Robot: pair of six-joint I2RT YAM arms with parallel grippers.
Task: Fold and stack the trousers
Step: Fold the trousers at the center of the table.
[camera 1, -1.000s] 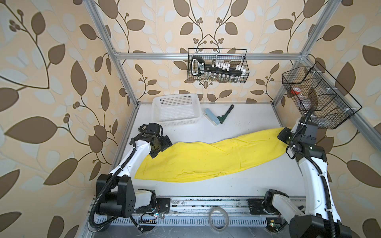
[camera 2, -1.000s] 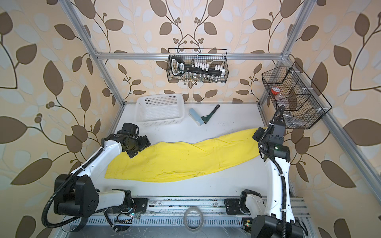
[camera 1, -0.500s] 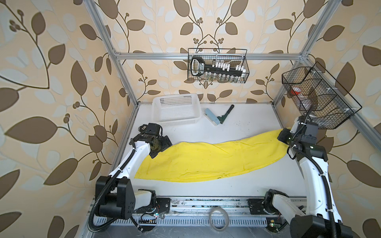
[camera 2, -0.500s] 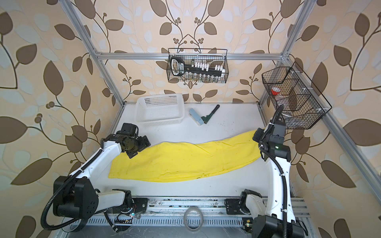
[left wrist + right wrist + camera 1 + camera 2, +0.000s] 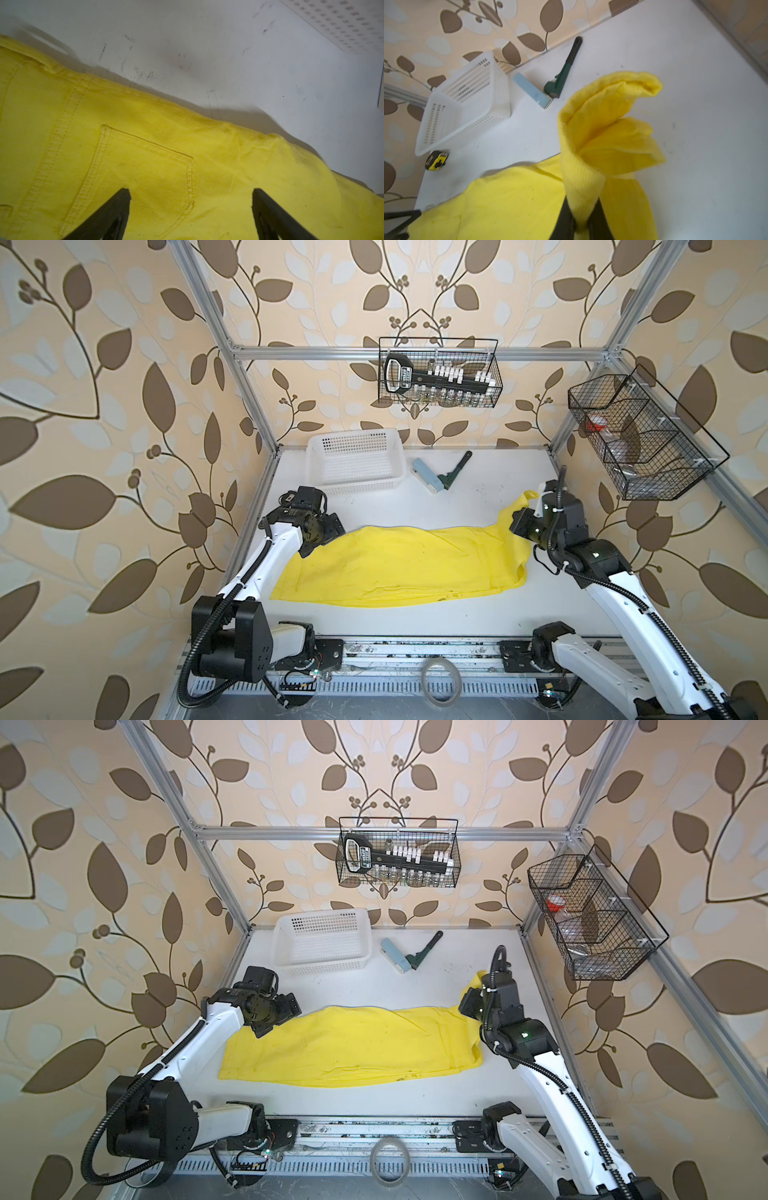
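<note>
One-pair trousers (image 5: 395, 568) crosswise, waist left; cuffs right

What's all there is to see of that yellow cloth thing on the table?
The trousers are bright yellow twill with stitched seams, a patch pocket and a few dark specks. They lie mostly flat across the white table, waist end by the open left tool. The right tool is shut on the leg end, lifted and bunched.

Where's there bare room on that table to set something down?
Bare: front strip between the bright yellow cotton trousers and the metal rail; back right corner past the green-handled tool. Crowded: back left, around the white perforated plastic basket.
</note>
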